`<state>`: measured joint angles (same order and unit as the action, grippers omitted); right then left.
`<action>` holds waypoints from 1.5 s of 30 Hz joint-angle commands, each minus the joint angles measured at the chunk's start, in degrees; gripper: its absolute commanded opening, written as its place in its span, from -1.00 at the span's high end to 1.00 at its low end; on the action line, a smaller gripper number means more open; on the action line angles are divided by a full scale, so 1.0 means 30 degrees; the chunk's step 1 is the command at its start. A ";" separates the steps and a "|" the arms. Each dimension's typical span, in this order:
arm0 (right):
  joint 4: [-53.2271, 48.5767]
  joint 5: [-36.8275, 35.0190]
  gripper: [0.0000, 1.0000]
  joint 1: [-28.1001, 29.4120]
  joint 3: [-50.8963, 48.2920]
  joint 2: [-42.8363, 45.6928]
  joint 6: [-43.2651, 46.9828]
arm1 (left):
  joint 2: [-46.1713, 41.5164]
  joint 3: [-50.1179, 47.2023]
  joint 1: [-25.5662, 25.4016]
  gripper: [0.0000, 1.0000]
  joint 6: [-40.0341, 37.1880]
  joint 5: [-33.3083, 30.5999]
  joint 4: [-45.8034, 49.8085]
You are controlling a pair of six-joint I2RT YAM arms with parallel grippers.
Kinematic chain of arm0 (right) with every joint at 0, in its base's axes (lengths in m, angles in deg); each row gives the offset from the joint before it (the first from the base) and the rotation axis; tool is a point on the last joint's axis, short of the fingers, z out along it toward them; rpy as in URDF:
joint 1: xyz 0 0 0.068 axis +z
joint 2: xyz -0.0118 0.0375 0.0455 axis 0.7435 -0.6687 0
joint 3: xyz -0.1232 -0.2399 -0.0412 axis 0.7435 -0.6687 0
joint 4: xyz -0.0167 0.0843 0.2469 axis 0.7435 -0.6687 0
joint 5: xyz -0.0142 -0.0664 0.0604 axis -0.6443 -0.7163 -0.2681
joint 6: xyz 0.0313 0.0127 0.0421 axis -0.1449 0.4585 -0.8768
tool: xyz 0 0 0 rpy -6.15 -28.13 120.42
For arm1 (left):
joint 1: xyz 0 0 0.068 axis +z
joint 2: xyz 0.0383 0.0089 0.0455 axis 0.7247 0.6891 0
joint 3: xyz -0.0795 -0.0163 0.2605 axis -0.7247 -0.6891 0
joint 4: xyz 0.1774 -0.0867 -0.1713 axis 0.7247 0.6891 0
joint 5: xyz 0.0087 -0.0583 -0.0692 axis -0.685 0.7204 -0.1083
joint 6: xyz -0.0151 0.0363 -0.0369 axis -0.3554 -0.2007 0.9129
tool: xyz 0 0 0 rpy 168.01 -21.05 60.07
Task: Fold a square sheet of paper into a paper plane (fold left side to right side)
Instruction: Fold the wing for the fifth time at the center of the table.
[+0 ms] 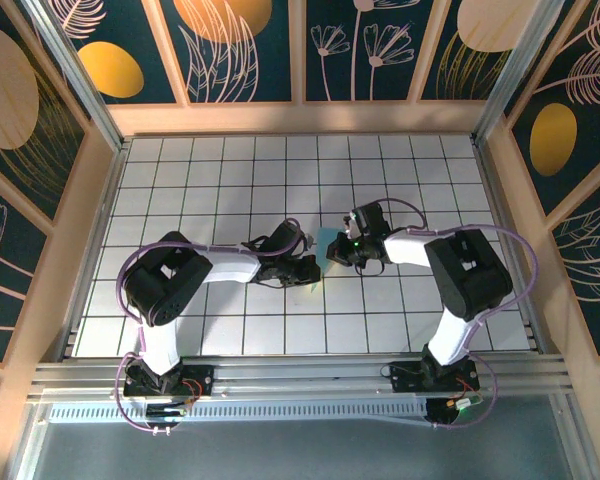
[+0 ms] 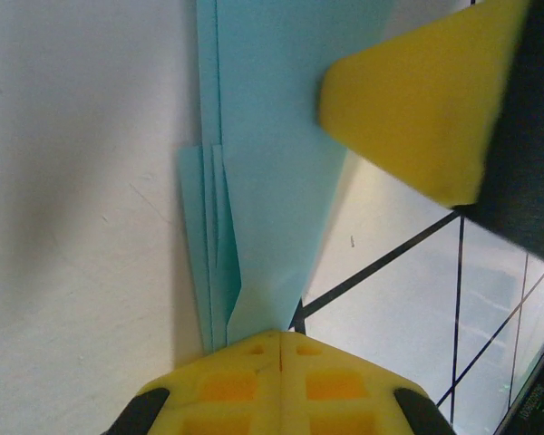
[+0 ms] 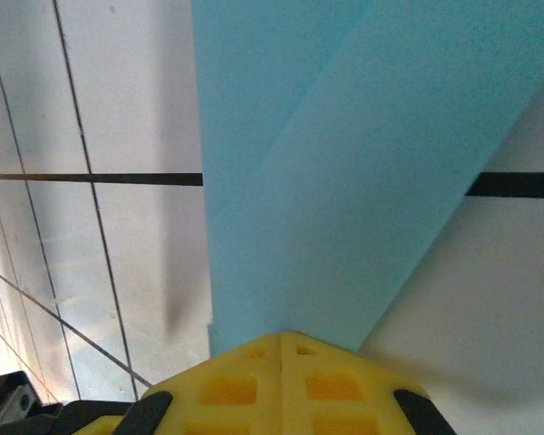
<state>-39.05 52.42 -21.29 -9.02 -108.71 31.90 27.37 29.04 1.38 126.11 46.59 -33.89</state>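
The square sheet of paper (image 1: 327,242) is a creased light-cyan shape in the middle of the tiled table, between my two grippers. In the left wrist view the paper (image 2: 272,136) shows several stacked folded edges and narrows toward my left gripper (image 2: 281,335). That gripper is shut, and its yellow tips rest on the narrow end. One yellow finger (image 2: 417,109) of the right gripper sits on the paper's right edge. In the right wrist view the paper (image 3: 344,136) shows a diagonal fold and runs under my shut right gripper (image 3: 281,337). From above, the left gripper (image 1: 308,267) and right gripper (image 1: 342,250) nearly meet.
The white tiled table (image 1: 210,170) has black grid lines and wooden walls on three sides. Both arm bases stand on the metal rail (image 1: 300,375) at the near edge. Open tiles surround the two grippers.
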 commanded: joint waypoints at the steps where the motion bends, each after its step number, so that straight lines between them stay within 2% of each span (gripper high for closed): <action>1: -0.0360 -0.0389 1.00 0.0387 -0.0429 0.1321 -0.0751 | 0.0229 -0.0710 -0.0155 1.00 0.0045 -0.1037 0.1733; 8: 0.0939 0.0002 1.00 0.1330 -0.1101 0.0983 -0.1875 | 0.0267 -0.0601 -0.0288 1.00 -0.0035 -0.1423 0.2040; 17: 0.1126 -0.0329 1.00 0.1406 -0.1113 -0.0464 -0.1863 | 0.0256 -0.0506 -0.0332 1.00 -0.0100 -0.1923 0.2677; 27: 0.0452 -0.0614 1.00 -0.0354 -0.0167 -0.1091 -0.0349 | 0.0260 -0.0858 -0.0330 1.00 -0.0165 -0.2511 0.3246; 35: -0.0896 -0.0522 1.00 -0.2180 0.2650 -0.2080 0.1349 | 0.0183 -0.1253 -0.0343 1.00 -0.0050 -0.2457 0.2765; 41: -0.1257 -0.0508 1.00 -0.1843 0.2897 -0.1156 0.1357 | -0.0049 -0.1036 -0.0391 1.00 -0.0022 -0.2281 0.2384; 45: -0.0344 0.0020 1.00 -0.1291 0.2361 -0.1610 0.0743 | -0.0237 -0.0872 -0.0391 1.00 0.0066 -0.2001 0.2140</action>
<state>-40.53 51.77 -26.34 -0.93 -113.93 34.44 26.26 28.15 0.31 126.11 42.54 -34.15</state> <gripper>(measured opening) 0.046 0.044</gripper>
